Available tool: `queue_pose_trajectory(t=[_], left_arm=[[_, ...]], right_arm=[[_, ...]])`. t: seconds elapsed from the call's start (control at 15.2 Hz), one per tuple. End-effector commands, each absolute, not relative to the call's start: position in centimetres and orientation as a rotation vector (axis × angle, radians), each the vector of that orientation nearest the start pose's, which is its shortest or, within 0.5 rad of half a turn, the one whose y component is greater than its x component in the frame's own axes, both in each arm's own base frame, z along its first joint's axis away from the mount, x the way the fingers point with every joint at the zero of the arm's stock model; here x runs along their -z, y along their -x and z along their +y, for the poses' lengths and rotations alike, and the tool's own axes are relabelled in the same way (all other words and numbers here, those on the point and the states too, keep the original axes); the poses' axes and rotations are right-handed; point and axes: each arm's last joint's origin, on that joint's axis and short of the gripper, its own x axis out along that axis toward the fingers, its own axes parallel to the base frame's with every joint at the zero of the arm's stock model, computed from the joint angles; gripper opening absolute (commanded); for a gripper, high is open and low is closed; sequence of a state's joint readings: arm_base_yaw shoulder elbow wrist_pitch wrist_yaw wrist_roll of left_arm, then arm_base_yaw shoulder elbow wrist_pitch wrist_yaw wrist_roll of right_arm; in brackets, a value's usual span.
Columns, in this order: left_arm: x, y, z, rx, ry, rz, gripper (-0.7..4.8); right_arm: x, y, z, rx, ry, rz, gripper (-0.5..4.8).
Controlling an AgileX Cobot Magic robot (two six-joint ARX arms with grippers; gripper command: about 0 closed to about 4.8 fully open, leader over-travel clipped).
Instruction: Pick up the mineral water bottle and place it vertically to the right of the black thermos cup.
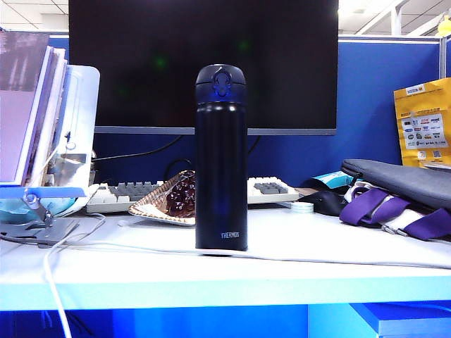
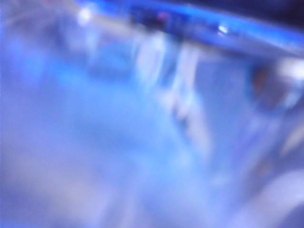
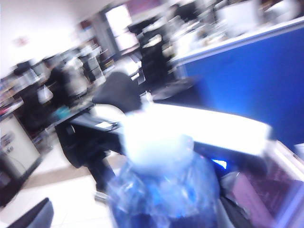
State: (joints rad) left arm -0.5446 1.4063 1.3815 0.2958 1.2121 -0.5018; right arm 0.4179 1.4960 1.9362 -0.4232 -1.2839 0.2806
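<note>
The right gripper's fingers can be made out in its wrist view, and it is wide open. Close before that camera is the bottle (image 3: 164, 190), blurred, its white cap (image 3: 152, 142) pointing away, with office floor and chairs behind it. It is not on the desk in the exterior view. The left gripper is lost in its wrist view's blue and white smear, and its state cannot be told. Neither gripper shows in the exterior view.

The thermos (image 1: 221, 158) stands upright near the middle of the front edge of the desk (image 1: 317, 236), lid shut. A white cable (image 1: 338, 259) runs along that edge past its base. Behind it lie a tray (image 1: 158, 204) and a keyboard (image 1: 268, 189), below a dark monitor (image 1: 141, 63). A grey bag (image 1: 402, 179) lies towards the right edge.
</note>
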Motion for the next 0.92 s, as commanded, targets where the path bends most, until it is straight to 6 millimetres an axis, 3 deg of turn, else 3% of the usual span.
queue_pose_trajectory(t=[0.07, 0.39, 0.79, 0.85, 0.92], left_arm=[[-44.6, -23.8, -17.5, 1.778, 0.239, 0.095, -0.05], [-44.6, -23.7, -17.7, 1.788, 0.246, 0.107, -0.05], [-44.6, -23.3, -18.1, 1.821, 0.242, 0.118, -0.05], [-44.5, -23.3, -18.2, 1.828, 0.241, 0.125, -0.05], [-44.5, -23.3, -18.2, 1.831, 0.240, 0.124, -0.05]], right_arm=[[-53.0, -23.4, 13.7, -1.694, -0.188, 0.198, 4.79], [-52.4, -23.9, 14.5, -1.678, -0.209, 0.239, 4.79], [-51.5, -24.1, 16.8, -1.664, -0.216, 0.269, 4.79], [-51.5, -24.0, 16.9, -1.666, -0.216, 0.270, 4.55], [-51.4, -24.0, 17.2, -1.673, -0.216, 0.275, 3.92]])
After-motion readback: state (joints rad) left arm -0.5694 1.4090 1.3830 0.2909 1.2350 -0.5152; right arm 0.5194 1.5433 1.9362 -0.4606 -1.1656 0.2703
